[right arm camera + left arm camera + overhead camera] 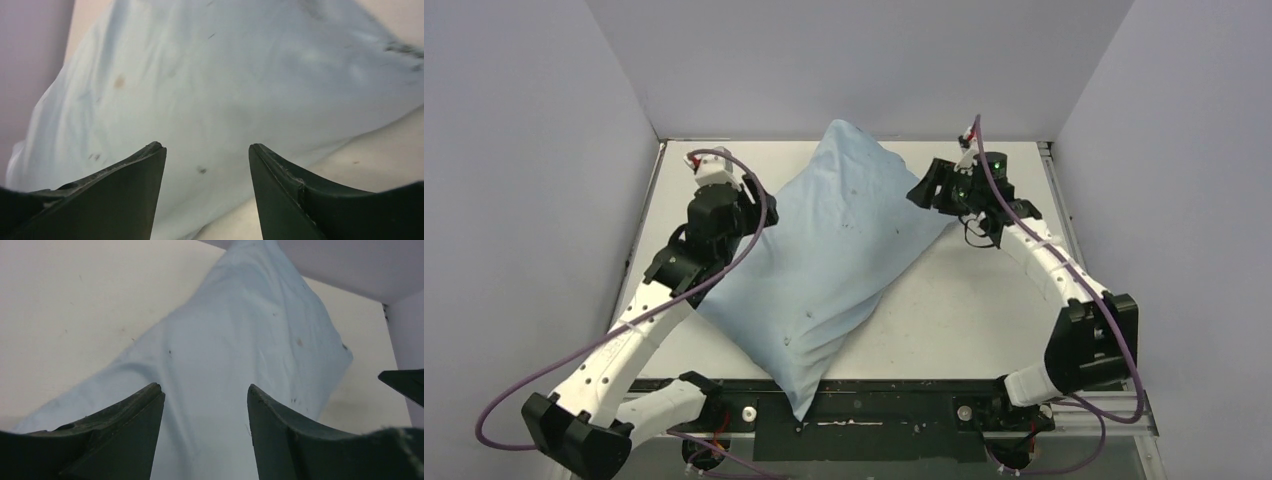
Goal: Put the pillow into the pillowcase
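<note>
The light blue pillowcase (829, 250) lies diagonally across the table, plump and bulging, with its near corner over the front edge. No off-white pillow shows; it is hidden. My left gripper (756, 212) sits at the pillowcase's left edge. In the left wrist view the left gripper (205, 390) is open over the blue cloth (240, 345), nothing between its fingers. My right gripper (927, 190) hovers at the pillowcase's upper right edge. Seen from the right wrist, the right gripper (206, 147) is open above the cloth (210, 75), not touching it.
The white table (964, 300) is boxed in by grey walls at the back and both sides. A black rail (874, 412) with the arm bases runs along the near edge. The right arm's fingertip (405, 382) shows at the left wrist view's right edge.
</note>
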Tool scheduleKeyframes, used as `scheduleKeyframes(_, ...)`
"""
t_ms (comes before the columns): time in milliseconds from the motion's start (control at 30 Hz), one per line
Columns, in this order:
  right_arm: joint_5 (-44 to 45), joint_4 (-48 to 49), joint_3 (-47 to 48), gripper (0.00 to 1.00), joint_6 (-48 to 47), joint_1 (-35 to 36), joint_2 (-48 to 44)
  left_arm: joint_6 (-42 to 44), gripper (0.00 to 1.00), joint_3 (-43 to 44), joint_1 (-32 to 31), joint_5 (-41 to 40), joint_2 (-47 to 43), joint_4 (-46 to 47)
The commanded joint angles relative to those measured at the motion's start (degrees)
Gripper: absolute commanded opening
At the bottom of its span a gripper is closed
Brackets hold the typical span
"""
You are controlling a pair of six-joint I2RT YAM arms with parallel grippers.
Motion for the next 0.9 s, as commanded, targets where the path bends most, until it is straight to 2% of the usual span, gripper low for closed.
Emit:
scheduleKeyframes(0,-8.9,7.8,-8.9,0.59,3.1,8.2,-7.9,-2.4,0.58,-7.2,-2.1,10.5,-5.2,-3.4)
scheduleKeyframes(100,-6.9,14.9,-16.0,0.52,6.6,16.3,-12.2,-3.7,0.57,-13.3,-2.8,10.8,-7.5,-3.8)
scheduleKeyframes(233,-4.9,28.3,-25.8,0.51,6.9,29.7,-12.8,-1.5,0.59,-19.2,-2.7,4.4,-7.3,-2.1)
scheduleKeyframes(333,-7.0,33.6,-28.6,0.51,6.0,37.2,-9.3,-0.6,0.60,-20.0,-2.7,1.5,-5.1,-1.5)
scheduleKeyframes(467,-1.9,38.7,-30.5,0.52,3.2,45.7,-4.9,3.8,0.60,-18.5,-2.8,-5.4,-3.4,-0.3)
scheduleKeyframes(667,3.9,46.7,-27.9,0.52,3.3,46.5,6.6,11.4,0.62,-7.3,-1.9,-11.9,-0.5,1.4)
scheduleKeyframes(867,2.6,47.7,-19.7,0.52,0.9,42.9,15.6,14.2,0.62,2.4,-0.8,-12.7,2.1,1.6)
